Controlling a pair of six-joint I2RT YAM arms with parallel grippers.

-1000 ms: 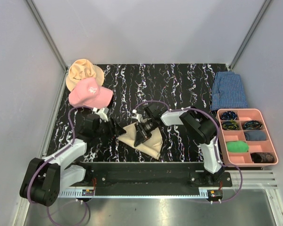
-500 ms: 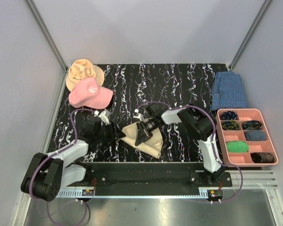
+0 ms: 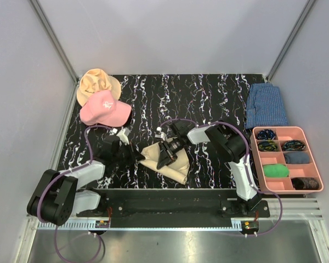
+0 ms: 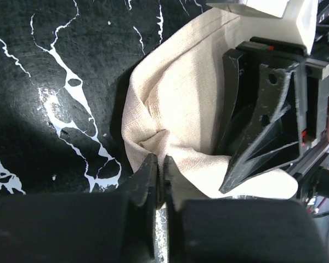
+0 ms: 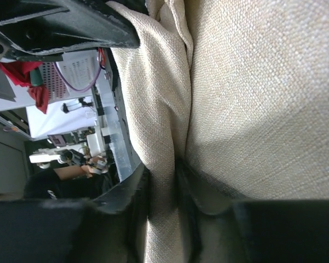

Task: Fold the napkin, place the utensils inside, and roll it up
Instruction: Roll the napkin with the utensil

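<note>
The beige napkin (image 3: 178,167) lies bunched on the black marbled table, near the front edge at the middle. My left gripper (image 3: 138,156) is at its left corner, and in the left wrist view the jaws (image 4: 160,167) are shut on a pinch of the napkin (image 4: 175,109). My right gripper (image 3: 165,153) lies across the top of the cloth. In the right wrist view it (image 5: 163,181) is shut on a thick fold of the napkin (image 5: 252,82). The right gripper's black fingers (image 4: 257,126) show just beyond the left one. The utensils are out of view.
A pink cap (image 3: 104,108) overlaps a tan floppy hat (image 3: 96,82) at the back left. A blue checked cloth (image 3: 266,105) lies at the back right. In front of it stands a pink compartment tray (image 3: 279,129) with small items. Grey walls close in three sides.
My left gripper has shut on the napkin's left corner. My right gripper keeps its hold on the fold and has barely moved.
</note>
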